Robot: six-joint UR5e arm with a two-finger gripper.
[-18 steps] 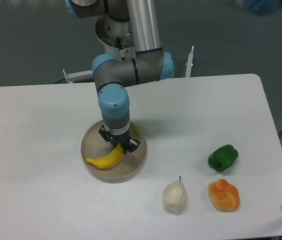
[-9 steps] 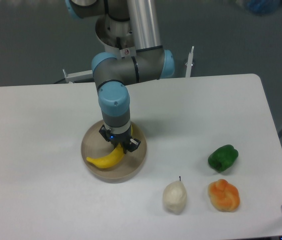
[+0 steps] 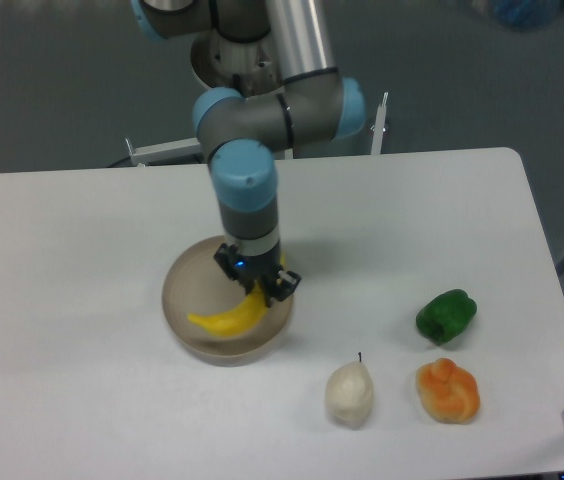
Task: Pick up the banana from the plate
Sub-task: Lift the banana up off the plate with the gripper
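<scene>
The bright yellow banana (image 3: pixel 227 320) hangs a little above the beige plate (image 3: pixel 184 292), its left tip pointing toward the plate's front left. My gripper (image 3: pixel 259 284) is shut on the banana's right end, straight below the blue-capped wrist. The banana's upper right end is partly hidden behind the fingers. The plate sits left of centre on the white table.
To the right near the front lie a green pepper (image 3: pixel 446 315), an orange lumpy fruit (image 3: pixel 448 391) and a pale pear-shaped fruit (image 3: pixel 349 393). The arm's base stands behind the table's far edge.
The gripper has shifted right and risen slightly, carrying the banana with it; the banana now hovers off the plate's floor, blurred from motion.
</scene>
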